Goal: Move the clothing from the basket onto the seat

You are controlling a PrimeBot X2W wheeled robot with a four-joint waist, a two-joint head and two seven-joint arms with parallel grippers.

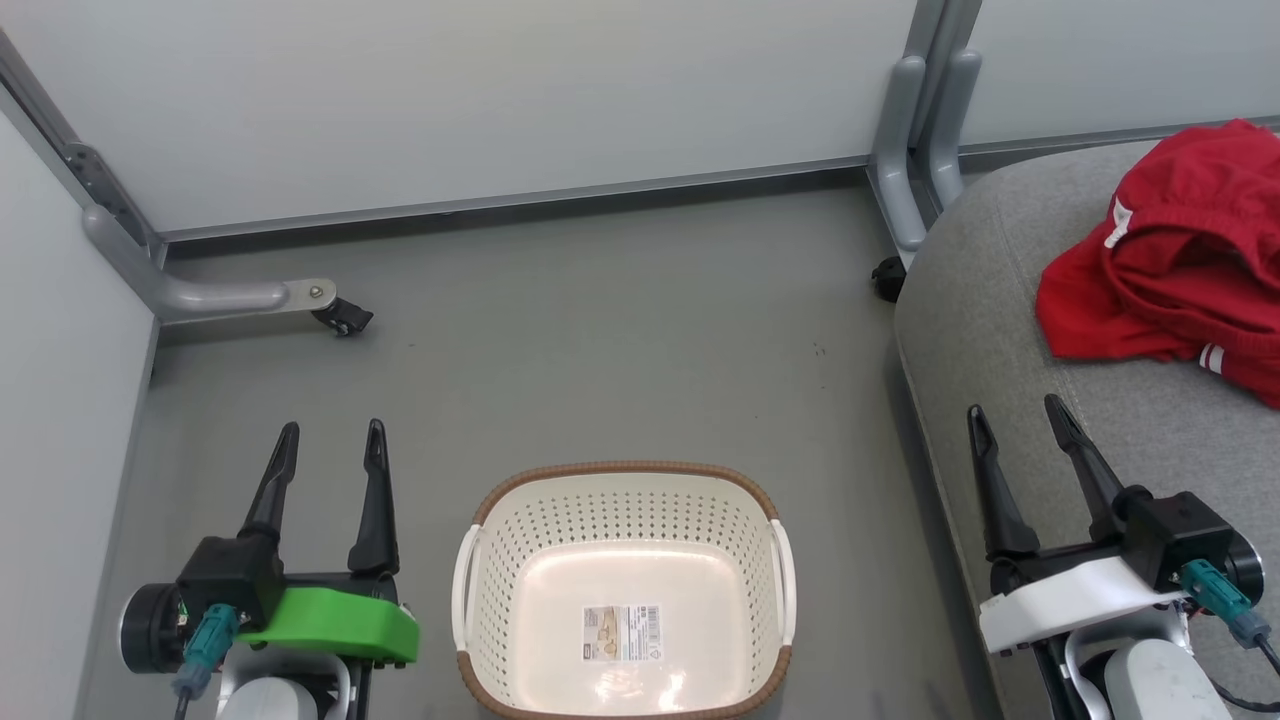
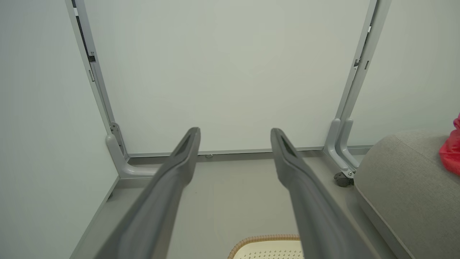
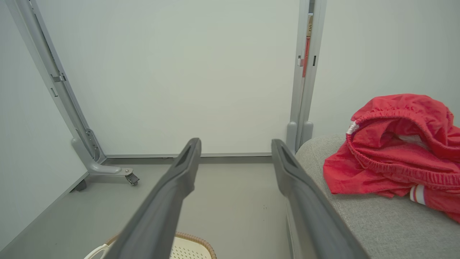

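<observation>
Grey floor (image 1: 620, 330), castored partition feet (image 1: 230, 296) — basket (image 1: 625, 468) nearby.

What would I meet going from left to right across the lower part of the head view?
left gripper, open → basket, empty → right gripper, open

clothing (image 1: 1170, 260): bright red crumpled heap, elastic waistband on top, white striped trim at edge, lying on seat (image 1: 1000, 330). seat: grey woven cushion, rounded edge. basket (image 1: 620, 468): cream, perforated, brown rim, white handles, upright on floor beside seat, label on bottom.
</observation>
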